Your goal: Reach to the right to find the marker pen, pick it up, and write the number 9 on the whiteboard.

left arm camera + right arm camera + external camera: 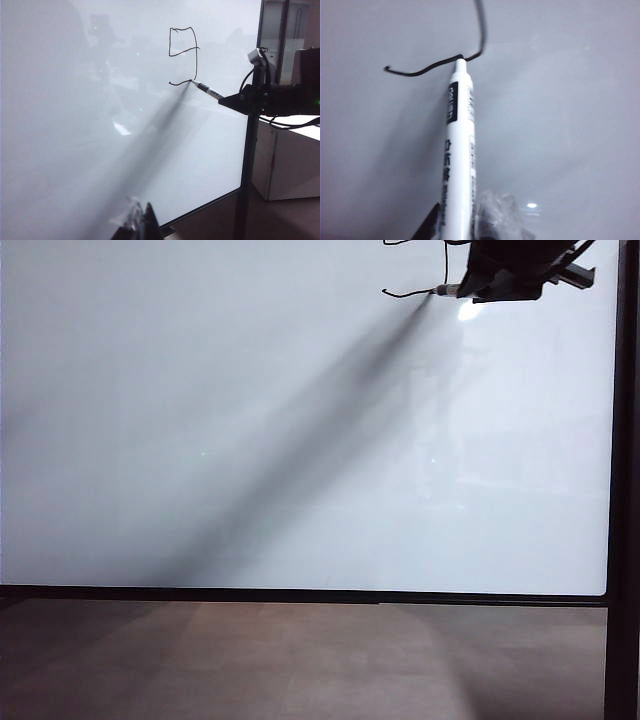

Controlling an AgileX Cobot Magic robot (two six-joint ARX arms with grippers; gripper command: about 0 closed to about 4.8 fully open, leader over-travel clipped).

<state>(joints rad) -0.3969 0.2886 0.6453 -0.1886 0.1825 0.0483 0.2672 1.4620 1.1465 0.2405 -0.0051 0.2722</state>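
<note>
Jaws of the right gripper point(462, 227) are closed tight on the marker pen point(458, 150) in the upper right of the exterior view, and its long white plastic body is pointed away from them, with the tip set on the tail of the number 9 point(184, 55). That thin black wobbly line is seen high on the whiteboard point(100, 125), which is smooth, shiny and framed in thin black. Only a dark bit of the left gripper point(142, 225) is shown, far from the pen, so its jaws cannot be judged.

An office-like room: framed whiteboard point(100, 150) beside a white cabinet point(290, 160).
</note>
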